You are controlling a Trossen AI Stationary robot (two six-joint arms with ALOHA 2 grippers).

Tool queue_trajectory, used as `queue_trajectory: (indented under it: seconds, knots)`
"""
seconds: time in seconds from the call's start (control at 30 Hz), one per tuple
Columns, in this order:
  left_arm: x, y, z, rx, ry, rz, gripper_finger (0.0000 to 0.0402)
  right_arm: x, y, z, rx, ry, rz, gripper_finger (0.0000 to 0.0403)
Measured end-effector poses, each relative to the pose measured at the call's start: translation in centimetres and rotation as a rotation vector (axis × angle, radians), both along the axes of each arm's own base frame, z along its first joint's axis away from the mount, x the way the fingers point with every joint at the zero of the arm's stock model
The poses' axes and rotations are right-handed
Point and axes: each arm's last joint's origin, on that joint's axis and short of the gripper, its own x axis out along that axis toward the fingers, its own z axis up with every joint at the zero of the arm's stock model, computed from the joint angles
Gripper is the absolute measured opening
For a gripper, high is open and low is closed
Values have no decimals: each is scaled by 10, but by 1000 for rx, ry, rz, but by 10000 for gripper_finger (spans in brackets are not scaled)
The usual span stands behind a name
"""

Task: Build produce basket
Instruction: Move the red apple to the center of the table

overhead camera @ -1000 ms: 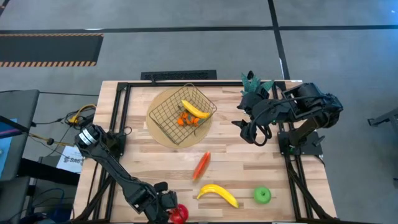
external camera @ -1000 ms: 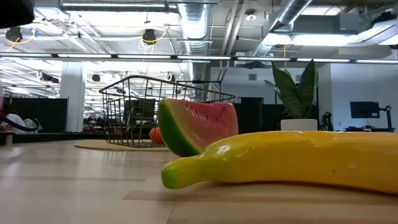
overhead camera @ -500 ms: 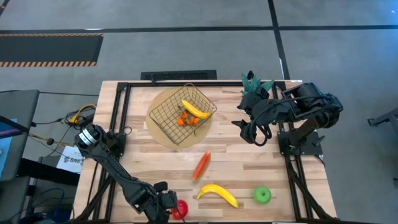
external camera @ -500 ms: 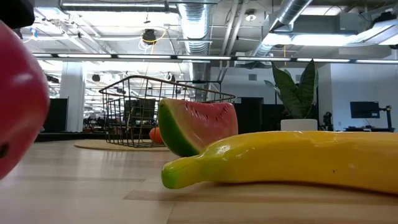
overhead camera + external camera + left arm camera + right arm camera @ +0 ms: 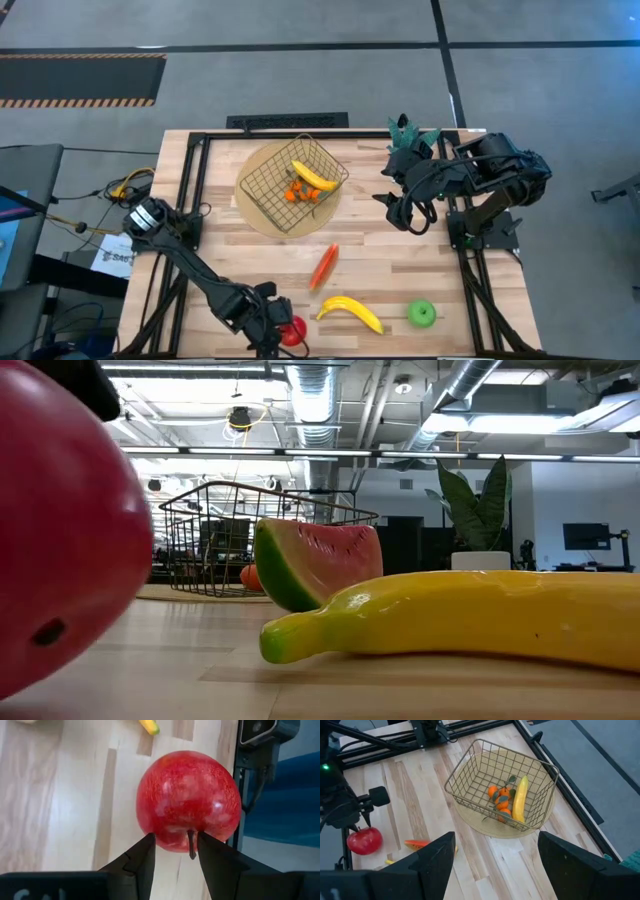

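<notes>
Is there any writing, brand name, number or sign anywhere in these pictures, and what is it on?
Paper sheet lying beside the table's left edge: dark print, too small to read.
Left gripper's body, in its wrist view: pale marks, cut off and blurred, unreadable.
Red apple, basket, bananas: no writing visible.

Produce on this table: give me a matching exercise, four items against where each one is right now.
Items:
1. red apple
2. green apple
3. watermelon slice
4. oranges with green leaves

Places:
A. inside the basket, beside a banana
B. lying alone on the bare wood, mid-table
C. gripped in the left claw at the table's near edge
D. near the table's right front corner, right of the loose banana

Pairs: 1-C, 2-D, 3-B, 4-A. The right claw waits open beside the potted plant.
</notes>
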Motion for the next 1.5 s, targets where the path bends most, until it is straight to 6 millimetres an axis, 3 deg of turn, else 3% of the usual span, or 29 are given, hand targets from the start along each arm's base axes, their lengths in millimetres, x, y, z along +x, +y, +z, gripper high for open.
queue_trajectory:
  seconds: [0.47, 0.8, 1.0, 1.5]
  knots:
    - [7, 9, 2, -18, 17, 2, 132, 0, 0, 0, 0, 0, 0, 301]
    - [-10, 25, 31, -38, 63, 103, 132, 0, 0, 0, 0, 0, 1, 301]
    - [-27, 27, 28, -29, 240, 156, 132, 0, 0, 0, -5, 2, 6, 301]
    - [-27, 24, 31, -59, 220, 180, 132, 0, 0, 0, -6, 2, 6, 301]
